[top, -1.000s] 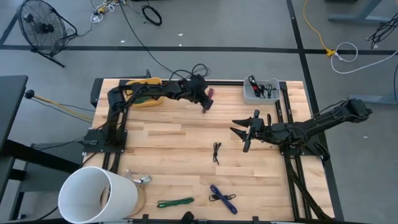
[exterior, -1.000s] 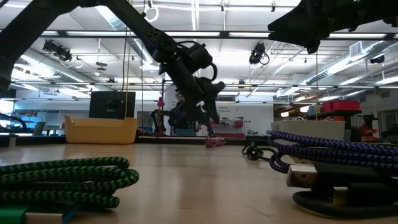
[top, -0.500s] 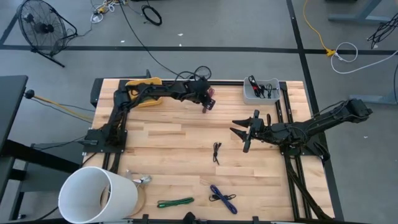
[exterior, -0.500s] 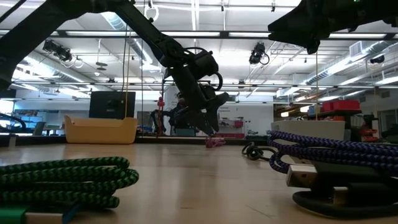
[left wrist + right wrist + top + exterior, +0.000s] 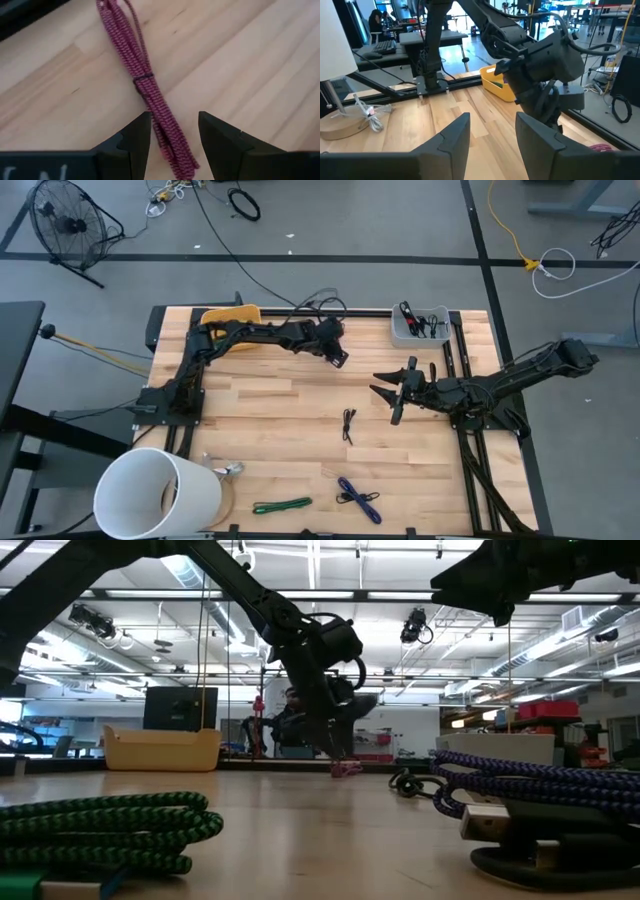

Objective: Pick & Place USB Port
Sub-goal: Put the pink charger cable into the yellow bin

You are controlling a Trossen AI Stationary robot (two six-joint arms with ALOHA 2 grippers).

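**A:** Two arms reach over the wooden desk (image 5: 260,395); which one is at work?

**B:** The left end effector (image 5: 174,131), poised directly over the maroon coiled cable (image 5: 145,87). Its fingers (image 5: 135,137) stand apart on either side of the bundle, released, grasping nothing. The cable lies flat on the desk, bound at its middle by a dark tie.

**A:** Where does that cable lie, taking the grey bin (image 5: 420,325) as landmark?

**B:** At the desk's far edge, well to the left of the bin, between it and the yellow tray (image 5: 228,315).

**A:** And the right end effector (image 5: 396,392)?

**B:** It waits nearer the desk's middle, in front of the bin, fingers parted and empty. A small black cable (image 5: 348,423) lies to its left and a little nearer the front edge; the blue cable (image 5: 358,498) and green cable (image 5: 281,505) sit near the front edge, far from the bin.
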